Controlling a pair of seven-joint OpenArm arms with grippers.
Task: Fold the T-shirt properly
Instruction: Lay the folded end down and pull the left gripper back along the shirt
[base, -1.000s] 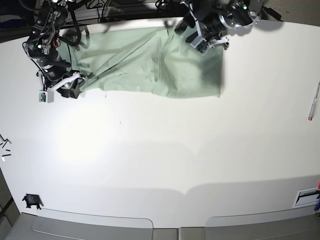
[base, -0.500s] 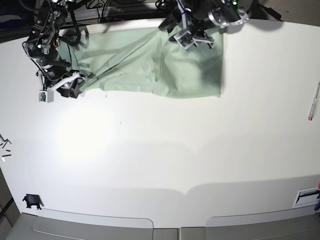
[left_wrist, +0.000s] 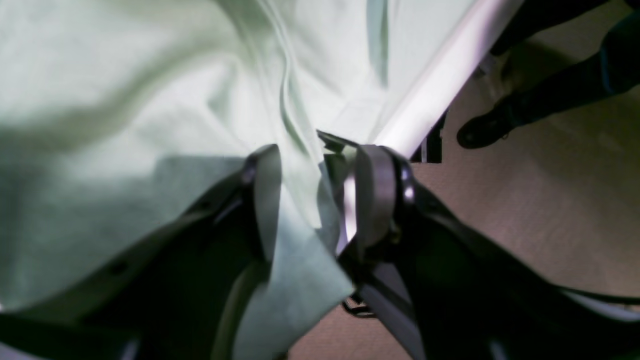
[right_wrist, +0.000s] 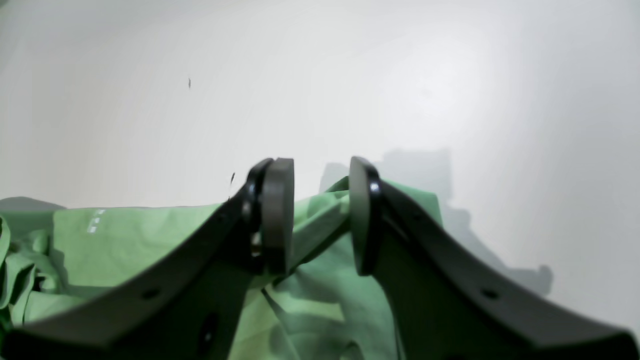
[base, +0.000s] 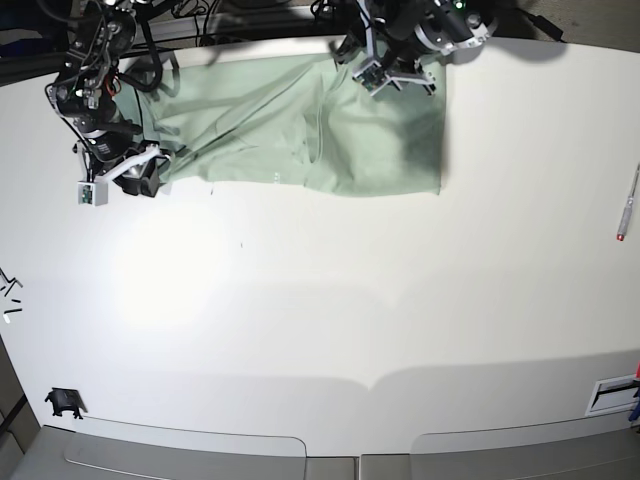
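The pale mint-green T-shirt (base: 300, 130) lies spread along the table's far edge, with creases running from its near left corner to its far middle. My left gripper (base: 378, 68) is at the shirt's far edge. In the left wrist view it (left_wrist: 315, 195) has a fold of the shirt (left_wrist: 150, 100) between its fingers, and a flap hangs toward the camera. My right gripper (base: 140, 178) is at the shirt's near left corner. In the right wrist view its fingers stand open over a fold of the shirt (right_wrist: 125, 235).
The white table's far edge (left_wrist: 430, 85) runs right behind the left gripper, with floor and a shoe (left_wrist: 480, 132) beyond. A screwdriver (base: 627, 205) lies at the right edge. A small black part (base: 63, 402) sits at the front left.
My left gripper has moved left and toward the far edge over the shirt and now has cloth between its fingers. The right arm and the shirt's outline have not visibly moved.
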